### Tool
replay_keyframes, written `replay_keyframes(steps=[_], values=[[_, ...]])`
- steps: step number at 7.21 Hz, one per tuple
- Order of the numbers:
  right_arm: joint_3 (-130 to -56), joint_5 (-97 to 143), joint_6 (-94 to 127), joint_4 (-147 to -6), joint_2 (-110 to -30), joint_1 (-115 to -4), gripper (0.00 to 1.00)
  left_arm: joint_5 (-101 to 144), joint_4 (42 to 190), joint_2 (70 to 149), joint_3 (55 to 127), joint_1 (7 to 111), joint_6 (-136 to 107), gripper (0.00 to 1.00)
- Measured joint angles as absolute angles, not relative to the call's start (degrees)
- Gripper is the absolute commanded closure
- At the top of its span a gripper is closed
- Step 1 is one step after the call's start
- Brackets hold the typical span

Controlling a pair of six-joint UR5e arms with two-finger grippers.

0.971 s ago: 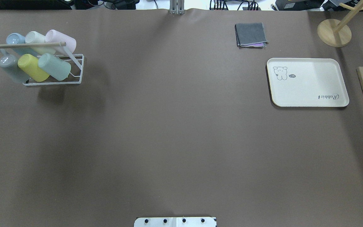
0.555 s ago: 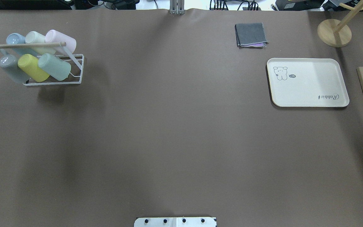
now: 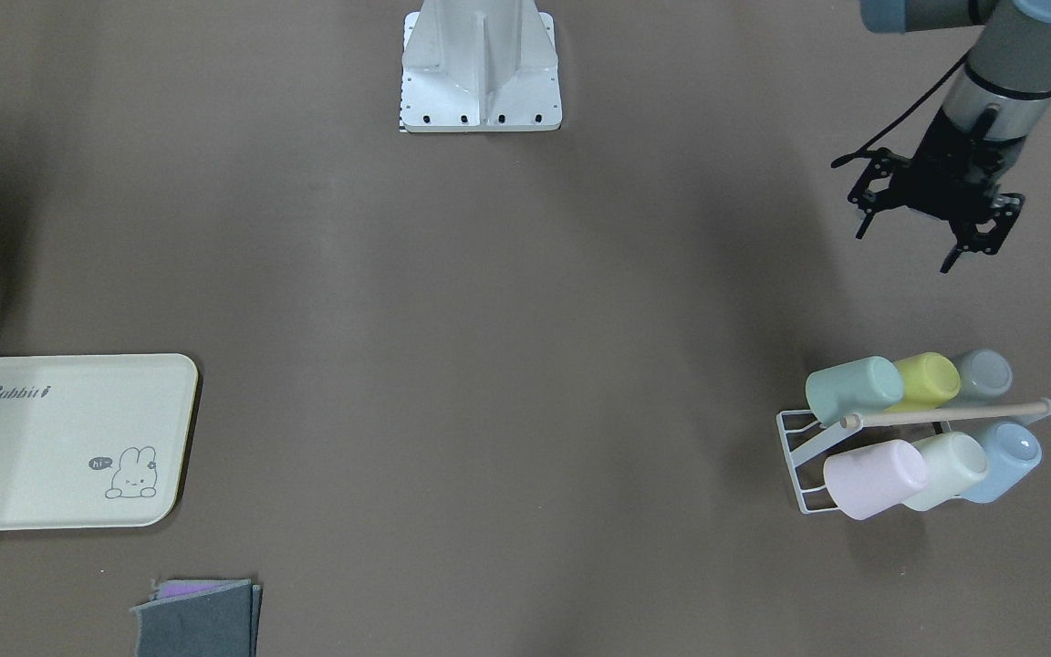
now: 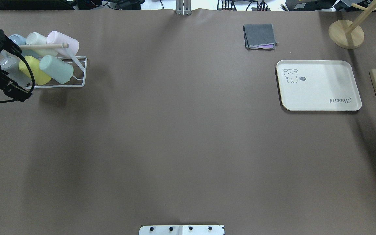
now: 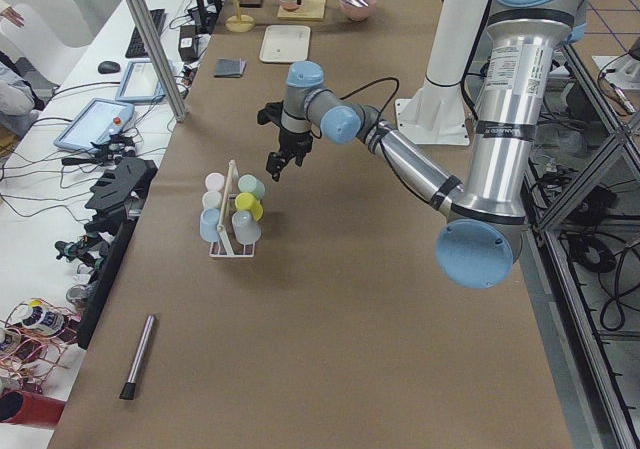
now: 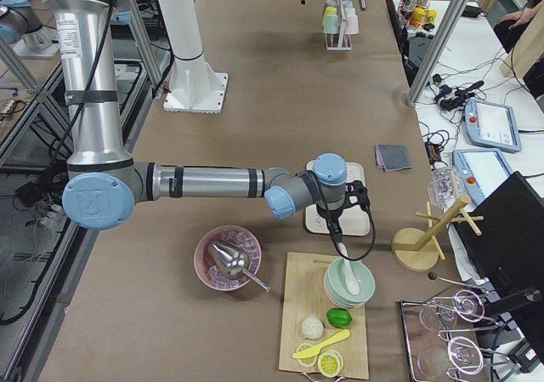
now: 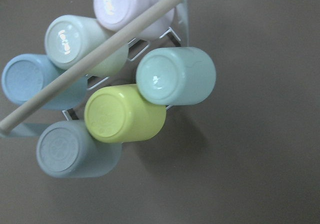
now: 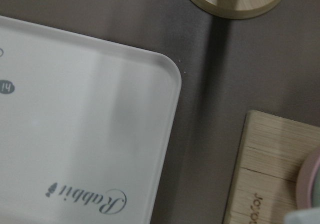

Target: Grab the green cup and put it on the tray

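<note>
Brown table, left claw spread front-on, cropped overhead

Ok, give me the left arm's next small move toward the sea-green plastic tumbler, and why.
Probably advance the open left gripper to straddle the sea-green plastic tumbler: it holds nothing, hovers short of the white wire rack, and that tumbler lies at the row's outer end.

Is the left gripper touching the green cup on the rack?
Apart. The front-facing view shows bare table between the left gripper and the green cup.
</note>
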State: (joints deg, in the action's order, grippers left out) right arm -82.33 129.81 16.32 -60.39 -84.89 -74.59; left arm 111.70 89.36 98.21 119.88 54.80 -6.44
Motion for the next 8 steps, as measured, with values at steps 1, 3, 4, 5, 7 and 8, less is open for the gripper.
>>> replay_keyframes(steps=[1,3,4,5,7,8], values=[[-79.25,128.83,19.98,-57.07,-83.39,-72.37,0.01,106.67,86.64,100.98,120.27,52.53,-2.13,0.01],[-74.34,126.74,23.09,-52.39,-81.81,-69.04,0.01,96.36,78.62,108.58,120.33,48.71,9.11,0.01],[-72.59,126.41,23.41,-51.25,-81.53,-68.44,0.02,90.45,76.38,110.66,120.01,45.73,13.51,0.01],[-71.47,126.31,23.51,-50.75,-81.42,-68.18,0.03,84.56,75.51,111.49,119.2,42.74,17.81,0.01],[-70.41,126.14,23.58,-50.47,-80.39,-67.78,0.06,74.39,75.1,111.95,117.48,38.37,28.66,0.01],[-69.93,126.08,23.61,-50.45,-79.72,-67.36,0.06,70.45,75.05,112.01,117.01,36.63,33.6,0.01]])
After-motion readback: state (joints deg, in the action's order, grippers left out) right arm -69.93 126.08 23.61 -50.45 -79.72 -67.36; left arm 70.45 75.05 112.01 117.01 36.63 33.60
